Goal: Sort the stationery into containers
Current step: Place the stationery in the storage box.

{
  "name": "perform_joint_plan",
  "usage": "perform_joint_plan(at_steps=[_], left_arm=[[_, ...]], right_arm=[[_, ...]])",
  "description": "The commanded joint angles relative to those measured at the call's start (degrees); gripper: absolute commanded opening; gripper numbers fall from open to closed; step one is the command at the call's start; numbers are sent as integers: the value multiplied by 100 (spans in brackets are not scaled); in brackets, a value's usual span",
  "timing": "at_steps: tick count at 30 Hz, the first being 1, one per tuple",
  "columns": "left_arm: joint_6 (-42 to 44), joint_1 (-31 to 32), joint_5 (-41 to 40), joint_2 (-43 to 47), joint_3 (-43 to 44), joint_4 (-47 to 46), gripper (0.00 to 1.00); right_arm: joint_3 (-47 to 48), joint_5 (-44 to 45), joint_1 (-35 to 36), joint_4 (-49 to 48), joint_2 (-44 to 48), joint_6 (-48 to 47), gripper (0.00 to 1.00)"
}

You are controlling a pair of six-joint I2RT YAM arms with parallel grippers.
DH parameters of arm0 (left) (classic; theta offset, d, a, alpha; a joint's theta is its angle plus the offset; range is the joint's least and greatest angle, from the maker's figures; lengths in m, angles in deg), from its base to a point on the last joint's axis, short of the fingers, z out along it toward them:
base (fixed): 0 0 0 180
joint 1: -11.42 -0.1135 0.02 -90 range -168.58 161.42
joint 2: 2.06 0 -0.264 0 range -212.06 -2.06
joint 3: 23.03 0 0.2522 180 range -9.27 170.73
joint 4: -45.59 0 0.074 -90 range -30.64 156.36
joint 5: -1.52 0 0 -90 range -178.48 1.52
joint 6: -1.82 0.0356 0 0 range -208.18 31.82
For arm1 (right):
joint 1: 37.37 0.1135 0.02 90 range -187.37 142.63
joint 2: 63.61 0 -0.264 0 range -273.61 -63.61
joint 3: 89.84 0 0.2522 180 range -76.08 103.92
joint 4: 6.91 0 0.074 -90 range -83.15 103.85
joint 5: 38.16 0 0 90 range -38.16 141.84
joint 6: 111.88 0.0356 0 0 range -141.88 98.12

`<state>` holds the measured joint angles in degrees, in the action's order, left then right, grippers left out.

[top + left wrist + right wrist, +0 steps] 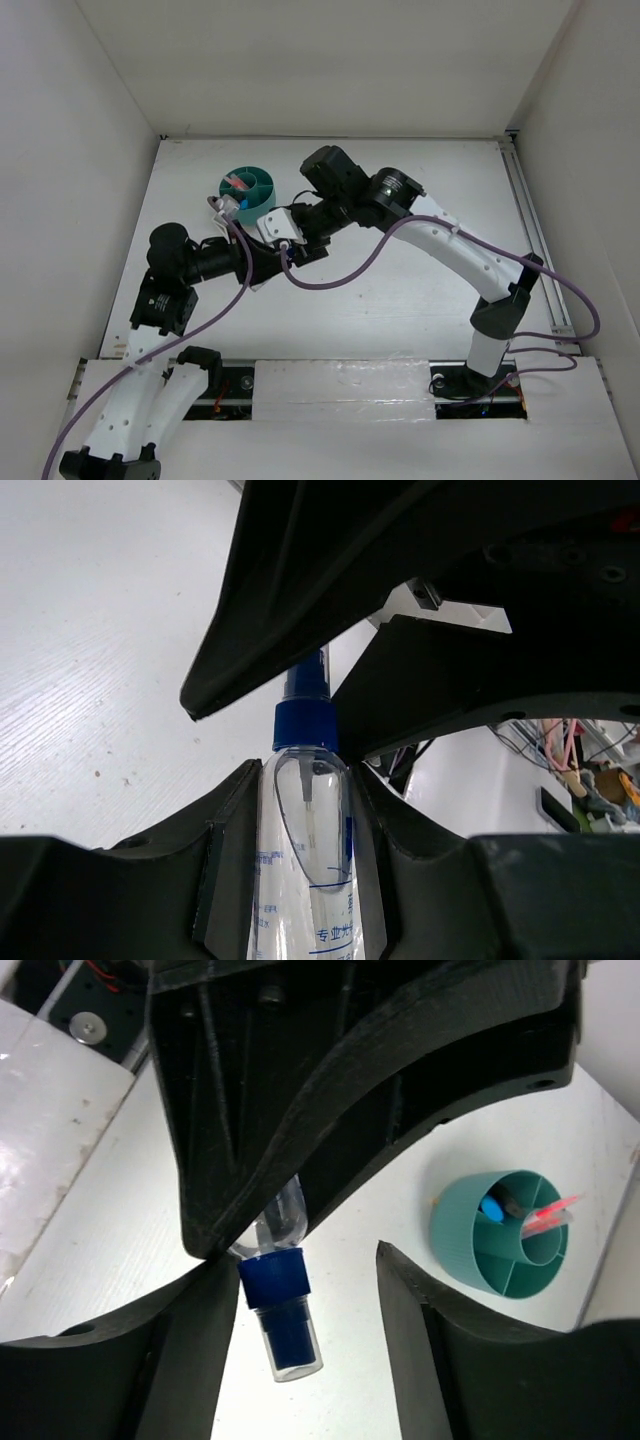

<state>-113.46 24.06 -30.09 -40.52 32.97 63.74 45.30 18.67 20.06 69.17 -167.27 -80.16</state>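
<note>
While the left arm climbs from its base, folds at the elbow and runs its forearm rightward to mid-counter, the right arm rises at the right side, bends sharply near the edge and stretches back across the counter [420,290] to meet it. Both wrists come together just on the near side of the teal tub [462,1232].

The left tool [305,780] is clenched on the clear-blue tube [300,880]. Its two fingers [232,860] press the clear body from either side, and the blue cap end pokes out past the tips, off the counter.

The right tool [305,1260] is released. Its fingers [190,1350] stand apart around the tube's blue cap. The cap lies against one finger and a clear gap separates it from the other.

Counted: two arms, two tools, one tube and one tub. The tub stands upright on the counter, well apart from the tube in the right wrist view. Inside it, thin salmon-pink pens [548,1212] lean out over the central ring; how many there are I cannot tell. One blue-tipped item [492,1206] and one dark-tipped item [513,1205] stand side by side in an outer compartment.
</note>
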Motion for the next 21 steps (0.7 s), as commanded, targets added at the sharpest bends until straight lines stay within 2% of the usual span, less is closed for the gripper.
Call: perform_joint_plan(at_steps=[1, 2, 3, 5, 6, 7, 11, 14, 18, 21], left_arm=[[76, 45, -582, 22, 188, -236, 0], [76, 45, -583, 75, 188, -236, 0], [76, 45, -583, 75, 188, -184, 0], [128, 45, -583, 75, 188, -183, 0], [128, 45, -583, 75, 188, -183, 0], [128, 45, -635, 127, 188, -183, 0], [128, 45, -811, 180, 241, -122, 0], [128, 45, -1241, 181, 241, 44, 0], [-3, 45, -2451, 181, 346, 255, 0], [-144, 45, -3086, 110, 461, 309, 0]], right_arm=[[-193, -577, 304, -1563, 231, 299, 63], [-264, -498, 304, -1679, 310, 396, 69], [-412, -498, 304, -1784, 363, 397, 69], [-475, -445, 304, -1996, 434, 510, 75], [-553, -393, 304, -2048, 495, 511, 91], [-641, -340, 304, -2101, 556, 511, 100], [-905, 108, 304, -2496, 680, 826, 100], [-1151, 591, 304, -2620, 750, 958, 100], [-1959, 1530, 304, -3452, 1206, 1485, 100], [-2625, 1805, 225, -3972, 1470, 1767, 100]])
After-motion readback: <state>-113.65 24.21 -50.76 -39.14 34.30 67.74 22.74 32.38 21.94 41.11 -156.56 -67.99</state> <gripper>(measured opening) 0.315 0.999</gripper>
